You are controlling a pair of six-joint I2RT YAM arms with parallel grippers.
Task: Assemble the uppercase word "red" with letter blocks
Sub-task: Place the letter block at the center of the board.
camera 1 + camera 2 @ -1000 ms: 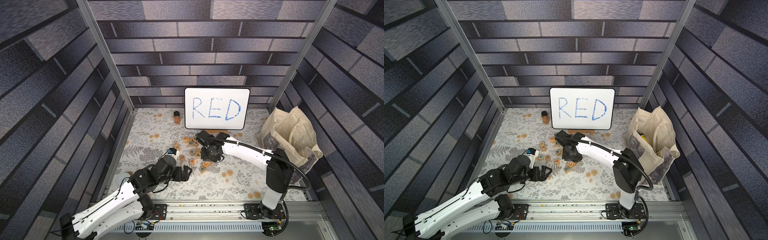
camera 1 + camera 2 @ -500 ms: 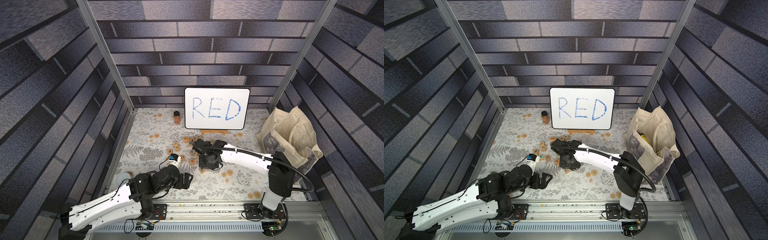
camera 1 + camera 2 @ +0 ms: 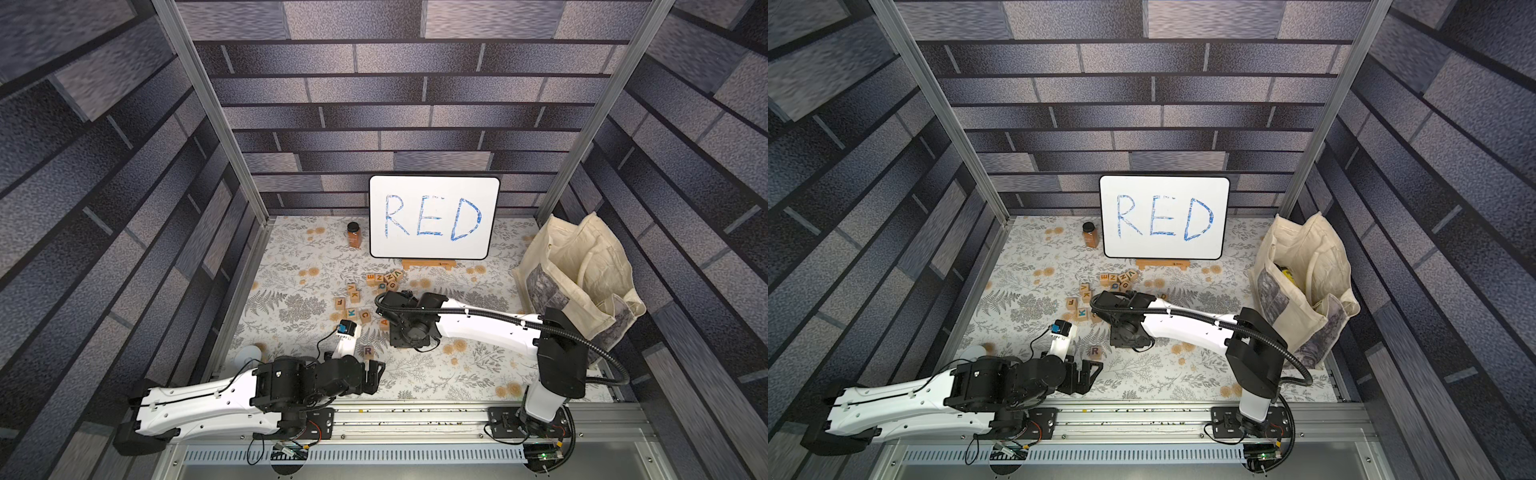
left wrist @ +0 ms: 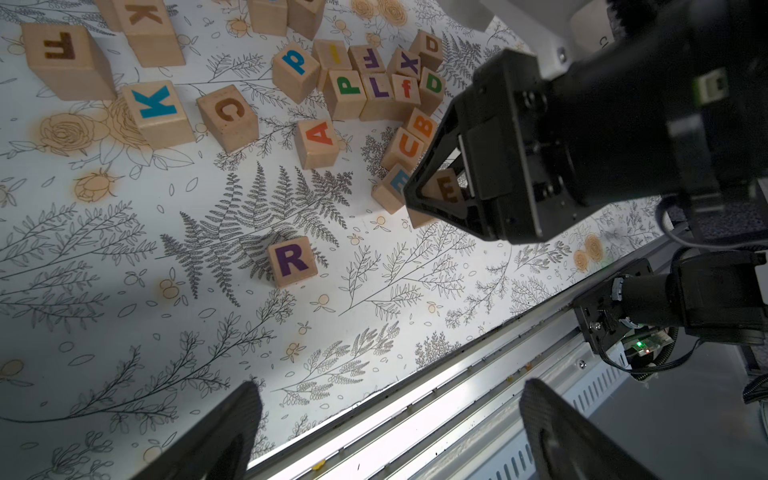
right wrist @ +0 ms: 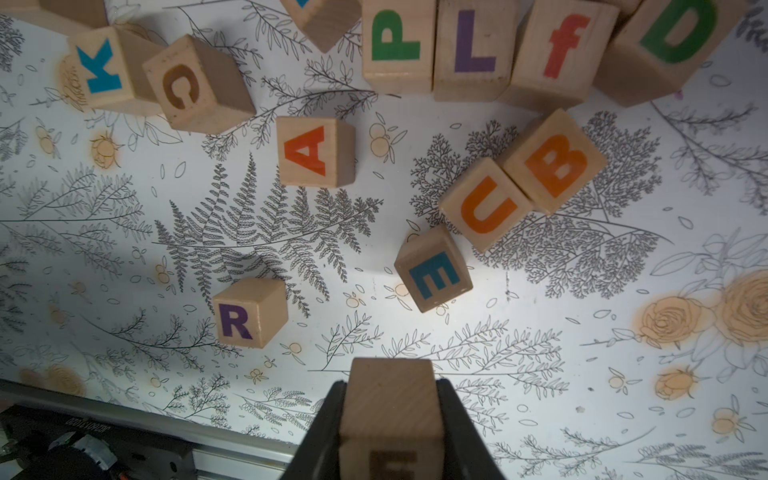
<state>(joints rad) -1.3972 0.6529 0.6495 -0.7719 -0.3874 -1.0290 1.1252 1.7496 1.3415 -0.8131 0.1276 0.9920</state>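
**Right arm** (image 3: pixel 478 328): the right jaws are pinching the brown E block (image 4: pixel 446 189) by two opposite sides. Read its letter in the left wrist view. The right wrist view shows the same block clamped between the dark fingers (image 5: pixel 322 436), but the frame edge cuts the letter off. In both top views the wrist housing covers the jaws and the block, so you cannot confirm the grip there.

**Left arm** (image 3: pixel 208 403): the left jaws are spread wide with nothing between them. The left wrist view shows both fingertips (image 4: pixel 228 432) over the tabletop (image 4: pixel 124 332) edge and the rail.

**Purple R block** (image 3: pixel 368 351): it stands alone, letter up, just beyond the left jaws and apart from the other letter blocks (image 3: pixel 354 296). All four views show it.

**Green D block** (image 5: pixel 673 41): it ends a close-packed row after P, L and f. Only the wrist views show it.

**Teal E block** (image 5: pixel 434 270): it lies loose beside the U block (image 5: pixel 484 208).

**White board** (image 3: pixel 434 216): it reads RED and appears only in the top views.
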